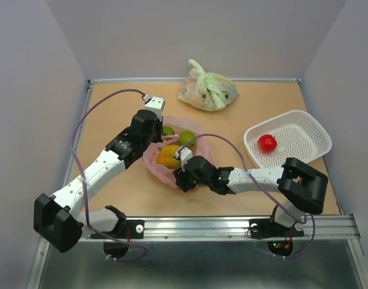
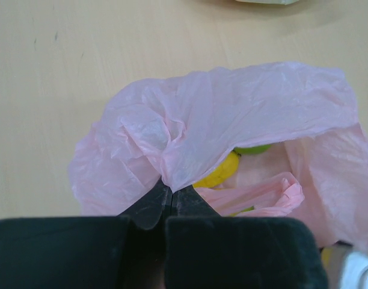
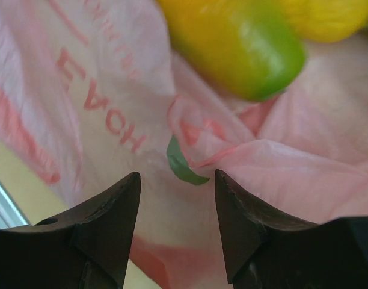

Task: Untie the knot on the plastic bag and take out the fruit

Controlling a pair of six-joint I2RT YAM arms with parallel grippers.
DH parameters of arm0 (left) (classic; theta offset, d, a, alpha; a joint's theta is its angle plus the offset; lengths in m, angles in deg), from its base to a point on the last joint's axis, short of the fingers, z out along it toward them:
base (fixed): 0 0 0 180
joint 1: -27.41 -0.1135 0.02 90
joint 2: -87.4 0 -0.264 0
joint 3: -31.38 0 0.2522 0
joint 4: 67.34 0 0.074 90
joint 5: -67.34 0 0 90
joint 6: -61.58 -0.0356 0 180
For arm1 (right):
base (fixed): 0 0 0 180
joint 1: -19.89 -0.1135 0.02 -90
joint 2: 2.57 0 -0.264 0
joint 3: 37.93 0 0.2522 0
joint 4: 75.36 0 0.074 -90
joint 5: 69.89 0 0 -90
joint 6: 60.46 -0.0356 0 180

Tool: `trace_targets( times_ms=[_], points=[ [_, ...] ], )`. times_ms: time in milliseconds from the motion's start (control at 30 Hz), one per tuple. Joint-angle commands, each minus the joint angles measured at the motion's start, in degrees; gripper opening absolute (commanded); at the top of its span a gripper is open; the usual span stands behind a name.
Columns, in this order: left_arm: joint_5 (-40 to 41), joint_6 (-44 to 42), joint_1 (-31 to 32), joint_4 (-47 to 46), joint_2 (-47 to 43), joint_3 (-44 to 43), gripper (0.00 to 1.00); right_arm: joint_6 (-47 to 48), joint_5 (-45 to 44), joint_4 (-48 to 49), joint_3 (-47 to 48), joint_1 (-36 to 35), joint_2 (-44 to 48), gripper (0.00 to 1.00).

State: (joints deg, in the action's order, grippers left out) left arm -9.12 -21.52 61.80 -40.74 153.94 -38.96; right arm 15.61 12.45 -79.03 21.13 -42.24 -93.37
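Observation:
The pink plastic bag lies open mid-table with fruit inside: a green apple, another green piece and an orange-yellow piece. A red apple lies in the white basket. My left gripper is shut on a fold of the bag's rim, and a yellow fruit shows under that fold. My right gripper is open at the bag's near side. Its fingertips straddle pink plastic with red lettering, just short of an orange-and-green fruit.
A knotted pale green bag with fruit inside lies at the back centre. The white basket stands at the right, near the table's right edge. Walls enclose the table on three sides. A metal rail runs along the near edge.

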Motion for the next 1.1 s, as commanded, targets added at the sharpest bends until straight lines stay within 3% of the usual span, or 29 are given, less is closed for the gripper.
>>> trace_targets(
  times_ms=[0,200,333,533,867,1067],
  points=[
    [0.1,0.1,-0.1,-2.3,-1.2,0.3,0.00,-1.3,-0.7,4.1,-0.5,-5.0,-2.0,0.57],
    [-1.1,0.1,-0.1,-2.4,-1.2,0.2,0.00,0.6,-5.2,1.2,0.8,-6.4,1.8,0.58],
    [-1.2,-0.2,-0.1,-2.4,-1.2,0.3,0.00,7.0,-9.7,-0.3,4.5,-6.4,5.2,0.61],
    [-1.7,-0.5,-0.1,-2.4,-1.3,0.4,0.00,17.4,-16.2,-0.6,9.1,-6.3,2.8,0.65],
    [-2.4,-0.7,-0.2,-2.4,-1.1,0.4,0.00,23.1,-8.9,2.4,16.5,-2.9,-8.2,0.68],
    [-2.6,-0.7,-0.1,-2.5,-1.3,0.4,0.00,23.1,-4.2,7.6,16.7,-1.9,-14.5,0.85]
  ],
)
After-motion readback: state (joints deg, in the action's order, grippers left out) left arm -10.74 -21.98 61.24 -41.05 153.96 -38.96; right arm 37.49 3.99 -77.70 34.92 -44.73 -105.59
